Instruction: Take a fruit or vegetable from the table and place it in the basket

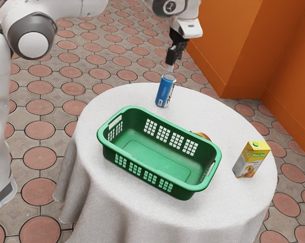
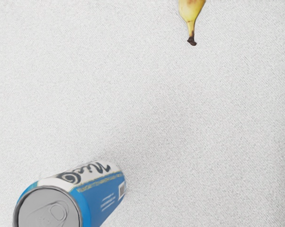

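Yellow banana (image 2: 191, 10): likely light, smooth-skinned, easily bruised | best hold: gently across its middle | gripper (image 1: 170, 66): cannot tell if open

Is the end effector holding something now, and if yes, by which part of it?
Nothing is held. The end effector is above the table; the can stands on it, and the banana lies there too.
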